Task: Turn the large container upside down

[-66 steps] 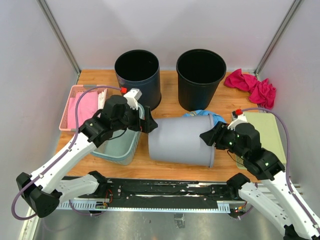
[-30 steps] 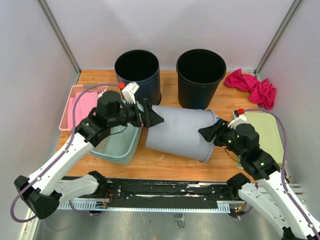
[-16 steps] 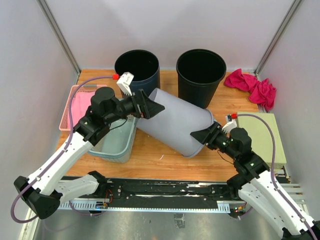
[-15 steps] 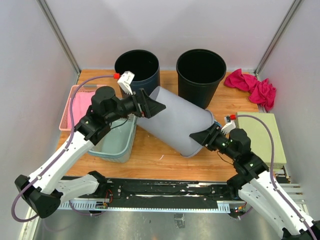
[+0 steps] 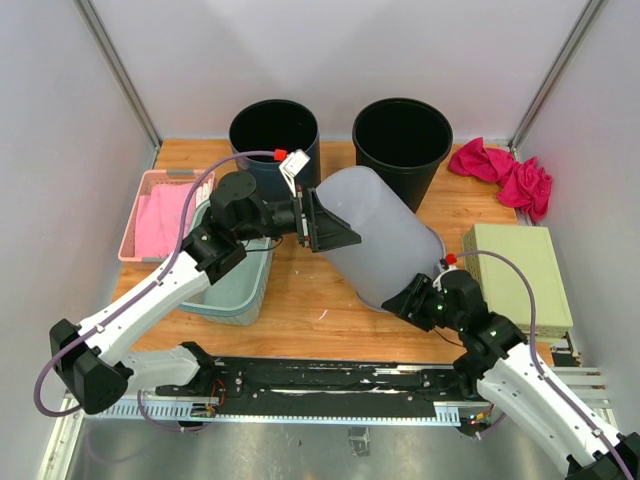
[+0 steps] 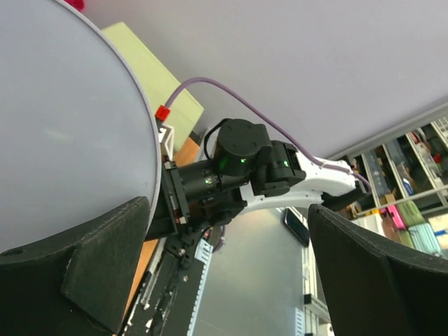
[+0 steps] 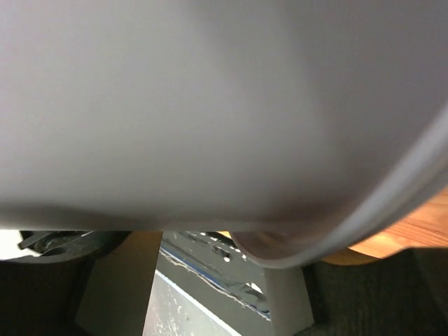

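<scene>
Tipped further since a moment ago, the large grey container now stands steeply, rim near the table — nearly inverted. Left gripper pushes its base, fingers spread wide; right gripper supports the rim.

The large light-grey plastic container — a smooth, tapered bin with a rolled rim — stands tilted near the middle of the wooden counter, well on its way over but not flat on its mouth. Its closed base points up and toward the back left, while the open, wider end faces down and toward the near right. The lower rim sits at the counter on the near-right side; the far-left side is lifted. From the left wrist view its flat round base fills the left of the frame — plain, matte, unmarked. Up close in the right wrist view, the rim curves just above the wood.
</scene>
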Action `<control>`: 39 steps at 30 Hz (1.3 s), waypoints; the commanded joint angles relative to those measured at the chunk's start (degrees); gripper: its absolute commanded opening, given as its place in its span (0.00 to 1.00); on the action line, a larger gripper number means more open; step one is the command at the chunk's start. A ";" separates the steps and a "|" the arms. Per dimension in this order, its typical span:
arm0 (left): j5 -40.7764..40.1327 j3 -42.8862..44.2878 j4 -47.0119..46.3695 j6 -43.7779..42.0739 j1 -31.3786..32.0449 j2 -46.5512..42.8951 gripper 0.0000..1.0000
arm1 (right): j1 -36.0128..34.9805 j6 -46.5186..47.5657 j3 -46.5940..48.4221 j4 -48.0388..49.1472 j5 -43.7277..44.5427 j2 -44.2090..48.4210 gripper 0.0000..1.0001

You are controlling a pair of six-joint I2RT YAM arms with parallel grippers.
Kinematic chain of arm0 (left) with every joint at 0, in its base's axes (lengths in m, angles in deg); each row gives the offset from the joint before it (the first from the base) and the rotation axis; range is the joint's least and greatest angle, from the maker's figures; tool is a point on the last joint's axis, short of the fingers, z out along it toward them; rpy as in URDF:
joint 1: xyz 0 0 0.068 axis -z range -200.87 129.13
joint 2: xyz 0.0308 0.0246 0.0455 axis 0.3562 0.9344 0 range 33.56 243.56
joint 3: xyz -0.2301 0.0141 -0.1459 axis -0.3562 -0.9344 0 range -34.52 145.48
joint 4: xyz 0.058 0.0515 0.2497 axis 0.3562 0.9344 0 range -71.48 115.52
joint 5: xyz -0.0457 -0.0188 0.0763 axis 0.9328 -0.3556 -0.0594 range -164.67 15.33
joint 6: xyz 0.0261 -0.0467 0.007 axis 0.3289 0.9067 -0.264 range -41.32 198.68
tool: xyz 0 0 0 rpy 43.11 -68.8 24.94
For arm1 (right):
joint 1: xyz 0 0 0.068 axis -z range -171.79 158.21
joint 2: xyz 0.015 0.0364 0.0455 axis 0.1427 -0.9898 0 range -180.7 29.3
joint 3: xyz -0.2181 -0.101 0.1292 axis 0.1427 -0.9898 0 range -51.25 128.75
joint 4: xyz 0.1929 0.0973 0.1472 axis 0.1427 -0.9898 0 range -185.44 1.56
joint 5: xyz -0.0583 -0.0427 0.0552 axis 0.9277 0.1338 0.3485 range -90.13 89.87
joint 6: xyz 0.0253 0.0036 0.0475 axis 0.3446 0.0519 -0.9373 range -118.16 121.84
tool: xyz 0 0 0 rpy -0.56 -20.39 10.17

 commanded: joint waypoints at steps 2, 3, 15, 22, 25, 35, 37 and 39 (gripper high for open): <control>4.10 2.63 -1.11 0.20 0.47 2.35 0.99 | -0.18 5.73 2.91 -9.30 4.34 -0.29 0.60; 3.81 3.49 0.07 -0.36 0.54 2.82 0.99 | -0.23 7.16 4.13 -12.21 5.36 -0.23 0.61; 3.10 5.36 1.93 -2.68 0.64 6.24 0.99 | -0.24 17.92 14.20 -33.24 15.10 0.81 0.68; 3.67 6.86 2.52 -3.87 0.64 8.93 0.99 | -0.23 18.45 16.62 -36.27 14.94 4.78 0.69; 3.11 7.40 3.03 -4.41 0.64 9.55 0.99 | -0.20 19.13 19.45 -37.20 15.58 6.38 0.69; 1.72 7.78 3.44 -6.08 0.67 10.60 0.99 | -0.24 24.66 31.24 -37.13 21.15 6.34 0.71; 1.97 8.15 3.38 -6.07 0.64 11.13 0.99 | -0.22 25.76 33.17 -37.10 22.04 6.50 0.72; 2.15 8.74 3.57 -6.22 0.64 11.65 0.99 | -0.19 26.36 34.27 -37.00 23.24 6.67 0.73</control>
